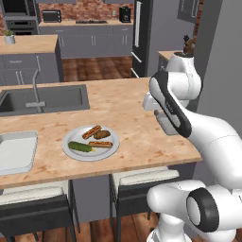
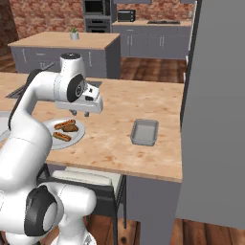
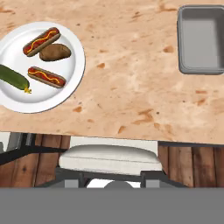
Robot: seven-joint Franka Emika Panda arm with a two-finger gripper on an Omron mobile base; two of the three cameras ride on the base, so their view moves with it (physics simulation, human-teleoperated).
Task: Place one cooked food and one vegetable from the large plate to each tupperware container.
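1. nearest to me is the stool (image 3: 111,160) with its pale cushion, tucked under the near edge of the counter (image 1: 127,113); a second stool (image 1: 30,196) stands to its left in the left base view.
2. the arm (image 1: 189,123) bends over the counter's near right part, the gripper (image 2: 86,114) hanging above the wood just right of the plate (image 1: 78,153).
3. the fingers are hard to make out from either side; they are open, wide apart, and nothing is in them.
4. the plate sits near the front edge of the counter, between the two trays.
5. on it lie two hot dogs (image 3: 40,41) (image 3: 46,77), a brown potato (image 3: 55,52) between them, and a green cucumber (image 3: 14,77) at the plate's edge.
6. the potato touches the upper hot dog in the hand view; the cucumber lies just beside the lower one.
7. one tray (image 1: 16,151) lies at the left of the counter, near the plate, holding nothing.
8. the other tray (image 2: 144,132) lies well to the right of the plate, close to the grey wall panel (image 2: 215,110), also with nothing in it.
9. the sink (image 1: 45,100) with its tap (image 1: 36,90) is sunk into the counter behind the left tray.
10. farther back a second island carries a small potted plant (image 1: 9,37), and a dark fridge (image 1: 142,35) stands by the brick wall.
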